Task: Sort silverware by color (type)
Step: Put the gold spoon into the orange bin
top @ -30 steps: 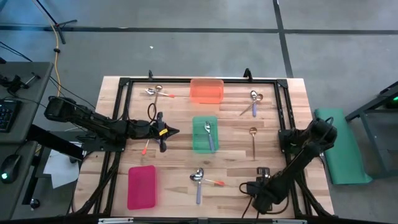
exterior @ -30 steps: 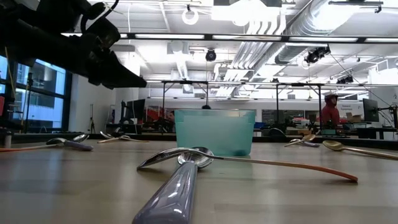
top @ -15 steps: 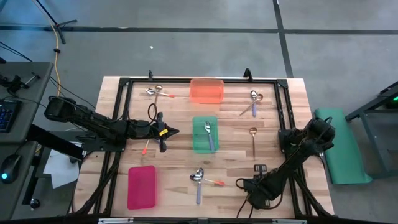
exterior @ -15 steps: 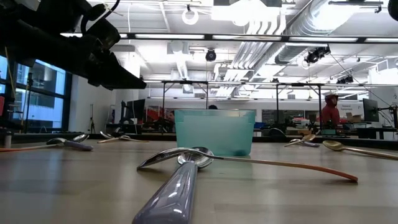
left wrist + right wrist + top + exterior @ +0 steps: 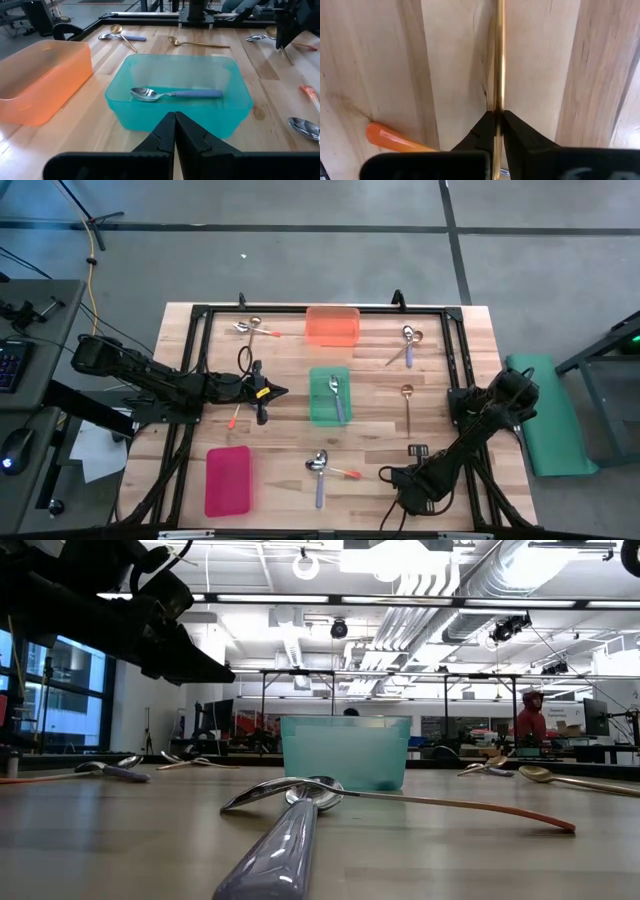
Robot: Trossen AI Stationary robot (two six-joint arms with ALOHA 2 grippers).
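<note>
Your right hand point(image 5: 497, 120) is sitting low at the near edge of the tabletop point(image 5: 450, 380), and its two fingers are pressing together on the thin handle of a gold spoon point(image 5: 498, 55). In the right wrist view, this handle is running straight out between the fingertips along the wood, and the orange tip of another spoon handle point(image 5: 387, 137) is lying just beside it.

Your left hand point(image 5: 175, 132) is hanging above the left middle of the tabletop with its fingers fully closed and holding nothing. It is pointing toward the teal tray point(image 5: 240, 107), where one purple-handled spoon point(image 5: 175, 93) is lying flat on the bottom.

The orange tray point(image 5: 332, 326) is standing at the far edge and the pink tray point(image 5: 227, 480) at the near left. You are seeing more spoons scattered on the wood: a pair at the far left point(image 5: 252, 328), a pair at the far right point(image 5: 408, 340), one gold spoon point(image 5: 407, 405) to the right of the teal tray, an orange-handled one point(image 5: 234, 418) under the left arm, and a crossed purple and orange pair point(image 5: 320, 468) at the near middle.
</note>
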